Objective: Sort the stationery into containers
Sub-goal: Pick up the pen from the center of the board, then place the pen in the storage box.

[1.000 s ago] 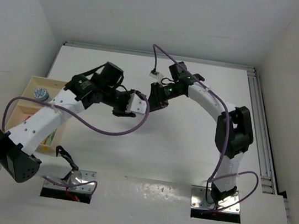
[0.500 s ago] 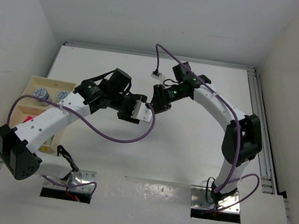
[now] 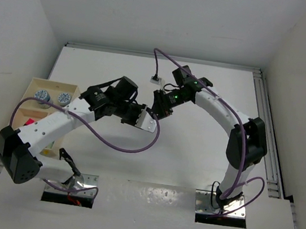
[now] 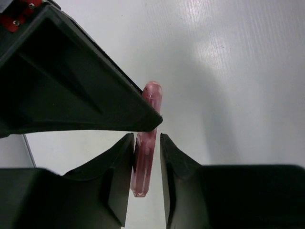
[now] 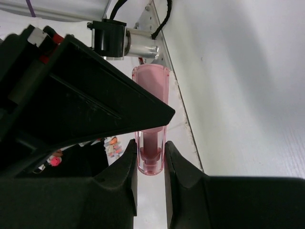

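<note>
Left arm (image 3: pixel 54 126) has pushed further right toward mid-tabletop (image 3: pixel 193 154) vs a second ago. Its forearm has cleared the far compartment of the wooden tray (image 3: pixel 35 82), so the second roll (image 3: pixel 62 98) now shows just beside the first roll (image 3: pixel 41 95); only one was visible before. Right arm (image 3: pixel 222 110) has its elbow a bit closer to its base, wrist nudged toward the left arm.

Left fingers (image 4: pixel 119 181): almost together, closing around the pink stub (image 4: pixel 145 157), with a gap still between it and the right-hand finger. Right fingers (image 5: pixel 128 176): already clamped on the translucent pink stub, which sticks out past the tips. In each wrist view the other gripper's dark body crowds in from upper left, right against the stub. So the stub is gripped by the right alone, with the left closing on it, well apart from the tray; top view hides it between the two.

Pose: left arm arcs from its near-left base over the tray, wrist pointing right. Right arm arches up from near right and bends back left. Wrists meet nose to nose at centre.
</note>
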Robot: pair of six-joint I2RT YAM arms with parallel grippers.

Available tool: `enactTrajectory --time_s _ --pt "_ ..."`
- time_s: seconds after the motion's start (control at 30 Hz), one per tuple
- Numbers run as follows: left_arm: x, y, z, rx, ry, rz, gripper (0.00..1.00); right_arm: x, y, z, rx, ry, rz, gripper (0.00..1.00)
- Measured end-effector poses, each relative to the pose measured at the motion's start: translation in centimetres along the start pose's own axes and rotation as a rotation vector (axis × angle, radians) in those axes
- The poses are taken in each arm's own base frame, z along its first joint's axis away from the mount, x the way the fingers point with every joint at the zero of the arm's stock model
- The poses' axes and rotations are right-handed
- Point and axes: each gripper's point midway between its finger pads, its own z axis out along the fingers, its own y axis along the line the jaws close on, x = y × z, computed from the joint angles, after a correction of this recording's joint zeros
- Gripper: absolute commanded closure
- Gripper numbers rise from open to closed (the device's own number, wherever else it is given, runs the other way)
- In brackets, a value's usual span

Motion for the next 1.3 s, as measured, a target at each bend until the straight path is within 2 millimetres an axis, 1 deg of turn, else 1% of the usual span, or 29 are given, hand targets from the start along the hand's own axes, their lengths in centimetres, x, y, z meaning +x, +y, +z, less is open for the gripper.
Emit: enactTrajectory --time_s 0.1,0.13,0.2,0.23,0.27,0.3,0.33,0.4,0.5,0.53,0.57,0.6,0.63,0.67,0.7,0.77,0.83,0.93,1.07,1.23,1.3 --pt "0.1 -0.1 0.1 -0.008 0.011 0.009 0.81 0.0 0.1 0.0 0.002 0.000 0.021 1.00" --pt "0.2 -0.2 0.1 -0.007 0.014 0.006 0.91 -0.1 0.1 0.0 0.001 -0.002 0.022 0.93" --pt "0.2 -0.2 -0.1 -0.018 0.016 -0.010 1.00 -0.1 0.2 0.0 -0.003 -0.004 0.027 0.69" --pt "0.4 0.0 -0.3 -0.028 0.021 -0.035 1.00 -0.3 0.2 -0.1 -0.001 -0.009 0.031 0.43" --pt "0.7 0.1 -0.4 -0.038 0.025 -0.071 1.00 -0.5 0.1 -0.2 0.001 -0.014 0.034 0.34" --pt "1.2 0.2 -0.6 -0.047 0.035 -0.119 1.00 -0.7 0.1 -0.4 0.004 -0.022 0.036 0.29" --pt "2.0 0.4 -1.0 -0.066 0.055 -0.181 1.00 -1.0 -0.2 -0.9 0.012 -0.037 0.040 0.20" --pt "4.3 1.1 -2.2 -0.124 0.104 -0.325 1.00 -1.9 -1.2 -2.3 0.038 -0.078 0.046 0.18" --pt "9.2 2.4 -5.4 -0.239 0.204 -0.602 1.00 -3.1 -4.0 -6.0 0.113 -0.167 0.070 0.17" --pt "11.3 2.9 -7.0 -0.289 0.234 -0.705 1.00 -3.3 -5.0 -7.4 0.141 -0.197 0.082 0.17" --pt "13.9 3.2 -8.9 -0.349 0.265 -0.816 1.00 -3.4 -6.1 -9.0 0.173 -0.228 0.093 0.17" --pt "16.1 3.1 -10.5 -0.401 0.298 -0.901 1.00 -3.4 -6.8 -10.1 0.198 -0.250 0.099 0.16" --pt "18.7 2.6 -12.4 -0.459 0.335 -1.002 1.00 -3.3 -7.8 -11.7 0.234 -0.278 0.105 0.16" --pt "21.1 1.5 -14.4 -0.513 0.377 -1.104 1.00 -3.0 -8.5 -12.7 0.261 -0.291 0.114 0.15" --pt "22.8 0.5 -16.0 -0.553 0.412 -1.173 1.00 -2.6 -9.1 -13.4 0.286 -0.297 0.118 0.14" --pt "25.6 -2.1 -18.6 -0.618 0.480 -1.308 1.00 -1.5 -9.8 -14.1 0.327 -0.288 0.116 0.14" --pt "27.3 -5.1 -20.2 -0.639 0.531 -1.424 1.00 -0.4 -10.3 -14.2 0.353 -0.264 0.111 0.13" --pt "28.3 -9.3 -20.9 -0.621 0.578 -1.544 0.98 0.7 -10.9 -14.2 0.379 -0.233 0.114 0.12" --pt "28.5 -13.7 -20.8 -0.585 0.613 -1.634 0.98 1.3 -11.5 -14.4 0.411 -0.216 0.103 0.11" --pt "29.1 -17.5 -20.4 -0.552 0.637 -1.713 0.95 1.5 -11.9 -14.6 0.436 -0.204 0.090 0.11" --pt "29.3 -18.3 -20.5 -0.546 0.643 -1.724 0.94 1.6 -12.0 -14.7 0.442 -0.200 0.086 0.11"
